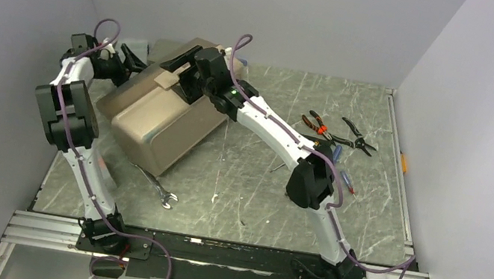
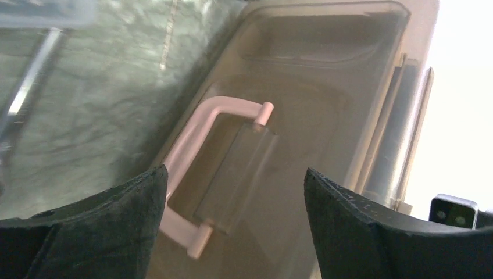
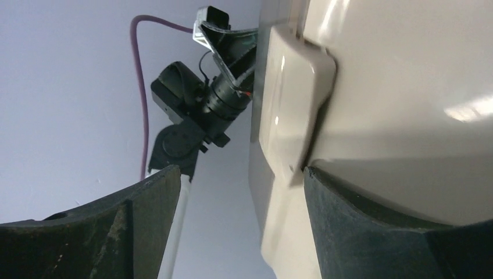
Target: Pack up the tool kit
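Black fingers (image 2: 104,226) of the left tool (image 2: 232,174) gape empty over the pink handle (image 2: 192,133); right tool (image 3: 238,174) stands wide astride the latch (image 3: 290,99), seemingly unclamped; toolbox (image 1: 156,120) lies tipped at the rear left of the bench (image 1: 259,187); step, I judge: righting it; next needs a firm two-sided hold.
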`<action>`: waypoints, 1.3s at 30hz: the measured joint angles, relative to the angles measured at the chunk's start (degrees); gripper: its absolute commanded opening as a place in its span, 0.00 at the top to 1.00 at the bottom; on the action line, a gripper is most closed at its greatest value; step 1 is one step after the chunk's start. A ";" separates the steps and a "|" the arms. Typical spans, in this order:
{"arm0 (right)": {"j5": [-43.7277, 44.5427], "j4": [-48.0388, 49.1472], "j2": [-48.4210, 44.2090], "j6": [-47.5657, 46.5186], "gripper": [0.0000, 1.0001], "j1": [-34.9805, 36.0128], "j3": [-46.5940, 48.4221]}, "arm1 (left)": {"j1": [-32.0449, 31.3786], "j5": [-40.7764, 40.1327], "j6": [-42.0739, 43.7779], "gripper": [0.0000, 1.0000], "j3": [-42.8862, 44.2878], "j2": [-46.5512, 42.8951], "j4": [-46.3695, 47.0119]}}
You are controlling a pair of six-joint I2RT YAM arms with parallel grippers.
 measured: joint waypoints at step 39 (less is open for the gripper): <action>-24.72 41.31 -14.78 -6.27 0.62 -11.54 -42.82 | -13.18 -19.19 8.90 0.41 -21.51 -22.97 15.37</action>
